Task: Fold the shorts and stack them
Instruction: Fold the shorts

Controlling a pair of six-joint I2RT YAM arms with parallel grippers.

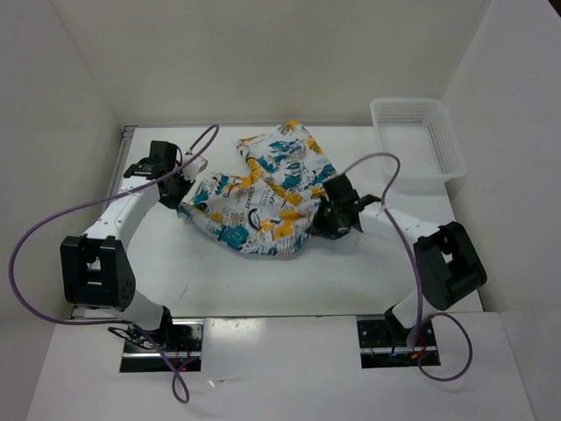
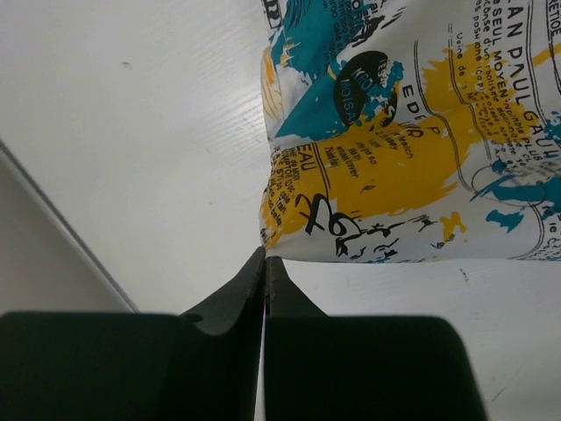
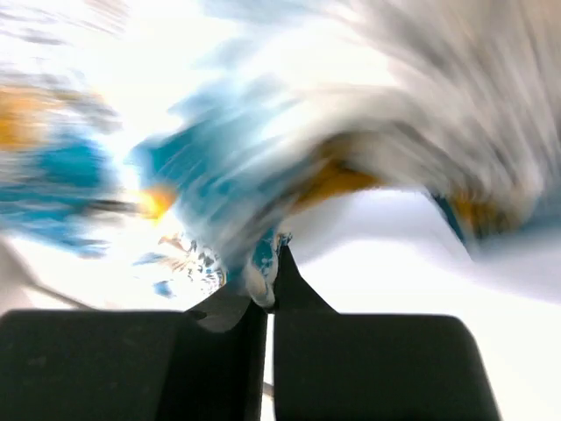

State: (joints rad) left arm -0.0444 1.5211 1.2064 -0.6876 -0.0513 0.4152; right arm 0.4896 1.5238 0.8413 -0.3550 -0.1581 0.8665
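The shorts, white with yellow, teal and black print, lie crumpled in the middle of the table. My left gripper is at their left edge. In the left wrist view its fingers are shut, and a corner of the shorts meets the tips and runs taut from them. My right gripper is at the right edge of the shorts. In the right wrist view it is shut on a small fold of the shorts, which are blurred by motion.
A white plastic mesh basket stands at the back right corner of the table. White walls close in the table on the left, back and right. Purple cables arc over both arms.
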